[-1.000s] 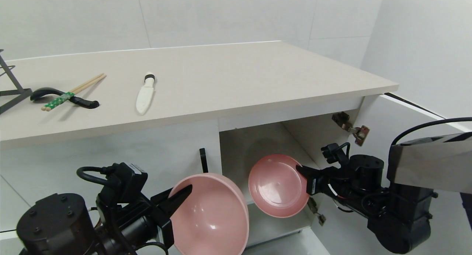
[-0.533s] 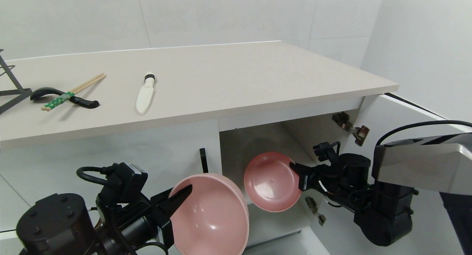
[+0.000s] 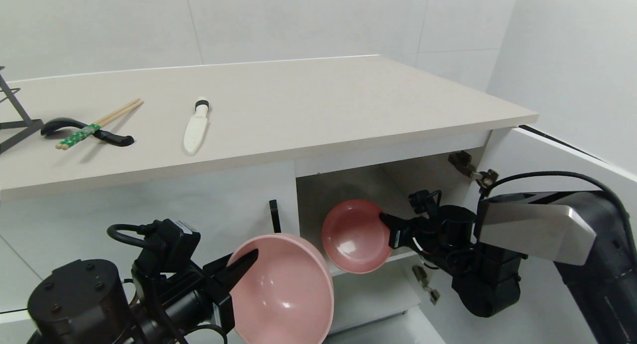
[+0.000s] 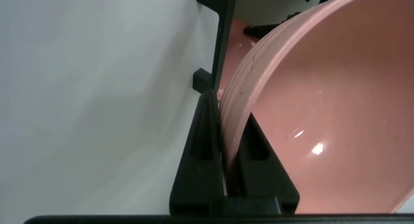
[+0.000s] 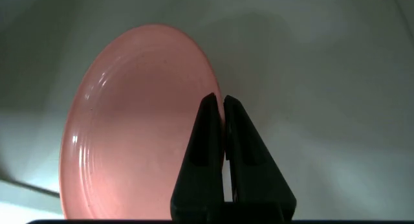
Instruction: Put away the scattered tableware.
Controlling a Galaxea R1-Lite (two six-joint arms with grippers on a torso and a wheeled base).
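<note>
My left gripper [image 3: 238, 269] is shut on the rim of a large pink bowl [image 3: 283, 289], held low in front of the closed left cabinet door; the left wrist view has the gripper [image 4: 226, 130] pinching the bowl [image 4: 317, 107] wall. My right gripper [image 3: 387, 223] is shut on the rim of a pink plate [image 3: 354, 235], held on edge inside the open cabinet, above its shelf [image 3: 371, 296]. In the right wrist view the gripper [image 5: 224, 123] clamps the plate [image 5: 132, 127].
On the counter [image 3: 308, 100] lie a white knife [image 3: 196, 126], wooden chopsticks [image 3: 97, 123] and a black spoon [image 3: 84, 131], with a black rack [image 3: 14, 120] at the far left. The open cabinet door [image 3: 557, 155] stands at the right, hinges [image 3: 473, 173] showing.
My right arm has carried the pink plate leftward and deeper into the open cabinet. The left arm with the bowl has barely moved.
</note>
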